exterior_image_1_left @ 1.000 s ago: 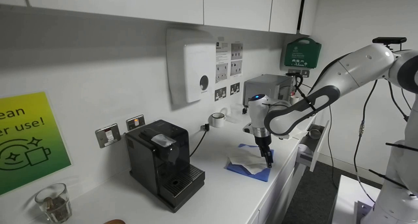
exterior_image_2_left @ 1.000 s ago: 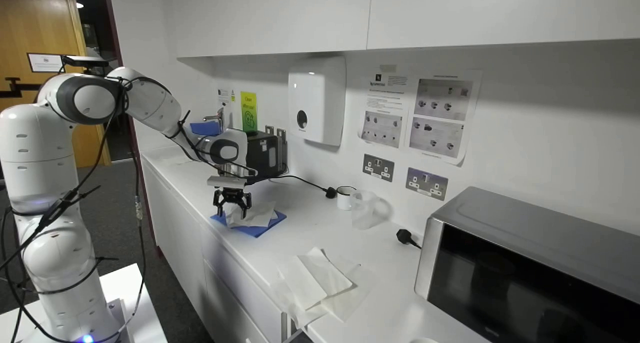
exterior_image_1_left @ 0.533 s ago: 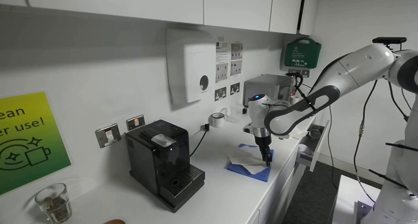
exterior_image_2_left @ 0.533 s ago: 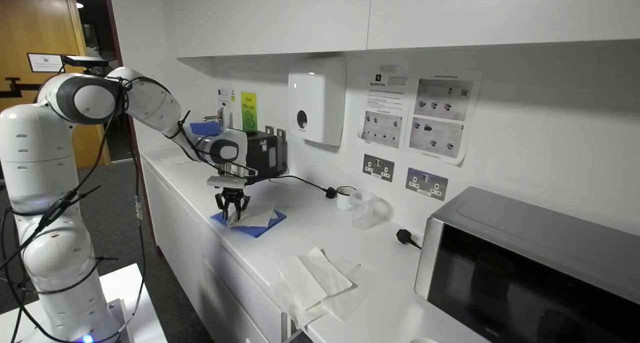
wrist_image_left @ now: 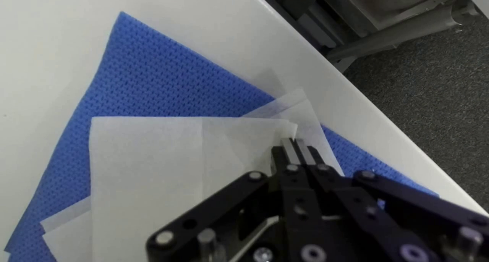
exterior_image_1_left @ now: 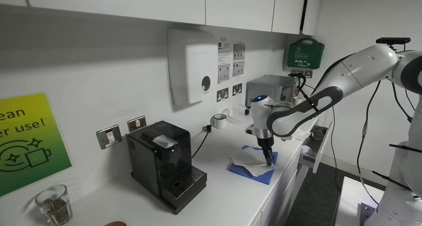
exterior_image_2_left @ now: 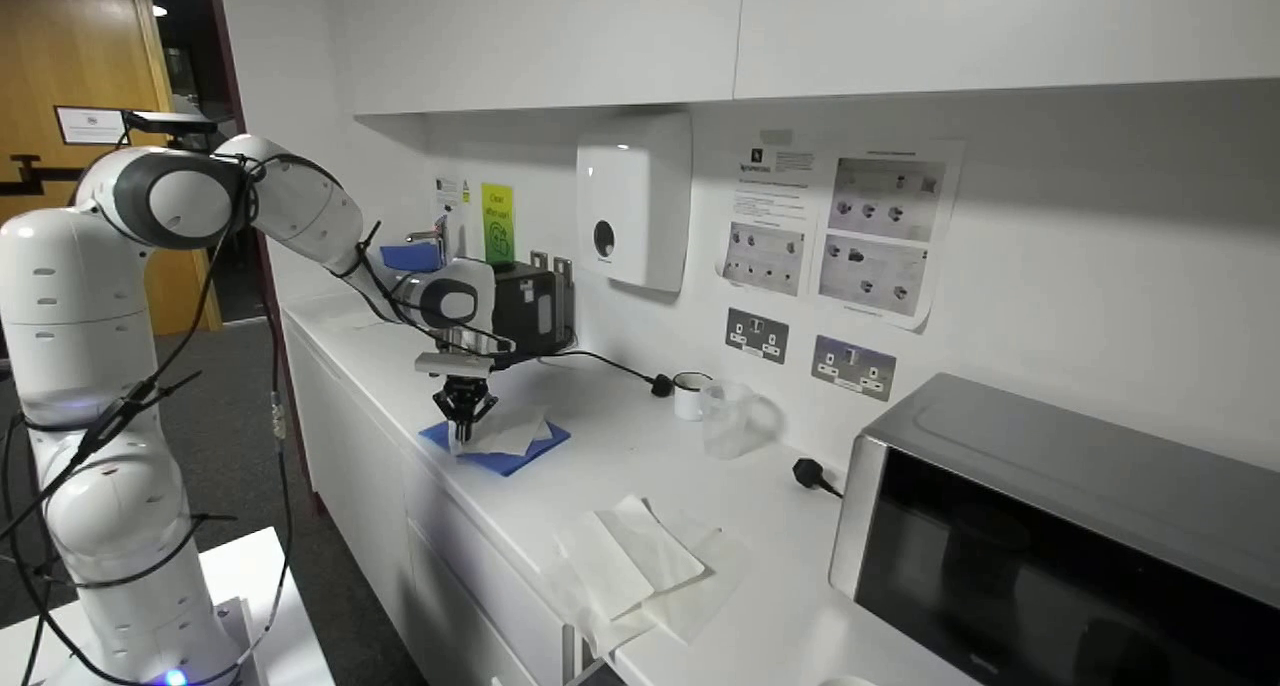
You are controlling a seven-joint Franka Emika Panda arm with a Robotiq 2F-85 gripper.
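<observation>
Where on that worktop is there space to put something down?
Bare counter lies between the coffee machine and the blue cloth, and between that cloth and the loose sheets near the microwave. It's crowded on the cloth, where paper lies under the gripper.

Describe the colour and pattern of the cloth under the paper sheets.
The cloth is blue with small dark flecks, clearest in the wrist view.

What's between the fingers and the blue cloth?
White paper sheets. The wrist view shows them lying on the blue cloth, beneath the closed fingers; whether a fold is pinched isn't clear.
</observation>
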